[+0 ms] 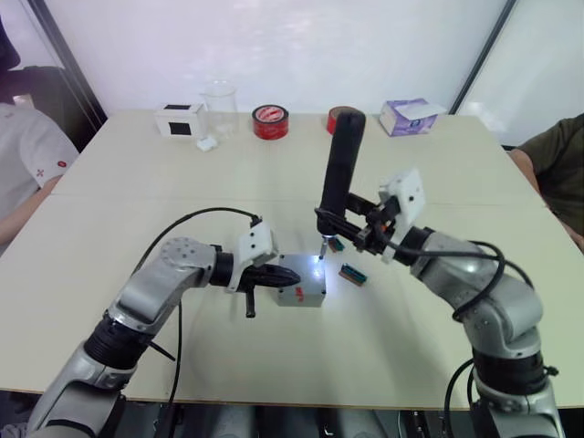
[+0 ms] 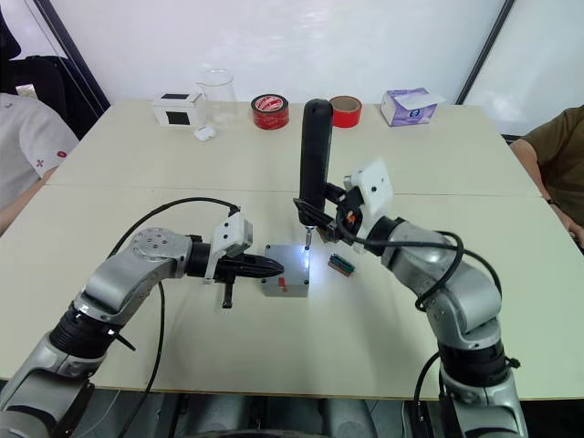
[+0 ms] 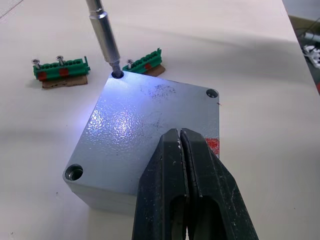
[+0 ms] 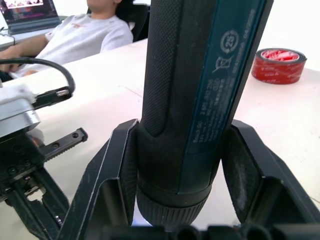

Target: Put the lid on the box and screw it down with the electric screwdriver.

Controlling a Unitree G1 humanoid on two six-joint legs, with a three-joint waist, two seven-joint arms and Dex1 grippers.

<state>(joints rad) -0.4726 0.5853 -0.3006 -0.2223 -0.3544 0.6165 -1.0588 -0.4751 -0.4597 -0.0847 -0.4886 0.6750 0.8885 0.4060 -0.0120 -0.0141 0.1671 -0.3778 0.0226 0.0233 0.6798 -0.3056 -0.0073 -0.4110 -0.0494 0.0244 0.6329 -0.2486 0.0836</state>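
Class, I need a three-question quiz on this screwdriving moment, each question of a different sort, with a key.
1. True or false: the lid already sits on the box.
2. Which gripper holds the electric screwdriver? A) left B) right C) neither
3. Fill in: the bit is in the lid's ____ screw hole, beside a green terminal strip.

Key: 1 true. 2 B, the right gripper, jaws clamped on its barrel. 3 corner. The left gripper, jaws shut, rests on the lid.

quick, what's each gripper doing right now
Left gripper: shut, pressing down on the lid.
Right gripper: shut on the electric screwdriver.
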